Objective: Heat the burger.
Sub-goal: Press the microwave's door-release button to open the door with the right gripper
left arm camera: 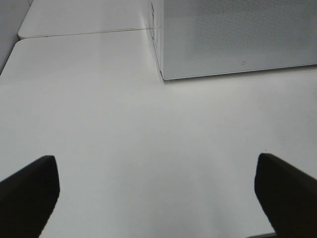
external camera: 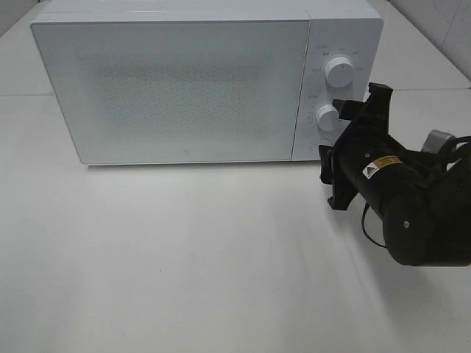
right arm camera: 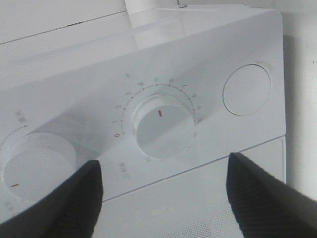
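- Right tool (right arm camera: 163, 162): jaws stand well apart and grip nothing; it faces the control panel (external camera: 362, 33) of the white microwave (external camera: 176, 88).
- Lower knob (right arm camera: 162, 126) sits just ahead of this tool, centred between its two fingers (right arm camera: 257, 193); whether they touch it cannot be told.
- Upper knob (right arm camera: 37, 166) lies off to one side of the tool, a round button (right arm camera: 246, 89) to the other.
- Left tool (left arm camera: 158, 198): spread to its widest, holding nothing, over the counter (left arm camera: 148, 124), with the microwave's shut door (left arm camera: 237, 34) ahead of it.
- Burger: no view shows it, so its place cannot be told.
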